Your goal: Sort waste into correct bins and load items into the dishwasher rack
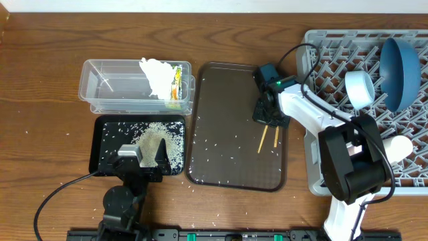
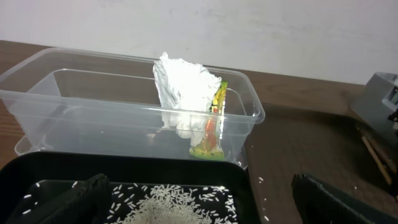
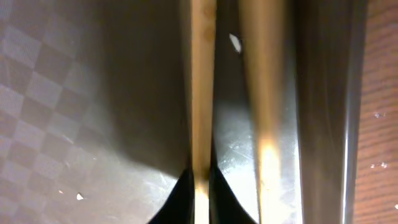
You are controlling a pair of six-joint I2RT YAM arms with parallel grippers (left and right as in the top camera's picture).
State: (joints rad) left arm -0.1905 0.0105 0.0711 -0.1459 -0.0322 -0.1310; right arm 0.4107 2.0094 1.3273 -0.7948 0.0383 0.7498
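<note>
Two wooden chopsticks (image 1: 263, 139) lie on the dark brown tray (image 1: 227, 100). My right gripper (image 1: 269, 119) is down on their far ends. In the right wrist view its black fingertips (image 3: 180, 196) pinch one chopstick (image 3: 202, 74), and the other chopstick (image 3: 267, 74) lies free beside it. My left gripper (image 1: 142, 161) hovers open over the black tray (image 1: 107, 127) and its rice (image 1: 157, 140). The tissue (image 1: 157, 75) and snack wrapper (image 1: 176, 84) sit in the clear tub (image 1: 107, 84). The grey rack (image 1: 334, 60) holds the blue plate (image 1: 400, 63), white bowl (image 1: 361, 87) and white cup (image 1: 401, 146).
Stray rice grains are scattered across the brown tray and on the wooden table near the front edge. The rack's left wall stands close to the right arm. In the left wrist view the tub (image 2: 74, 99) stands just behind the black tray (image 2: 124, 171).
</note>
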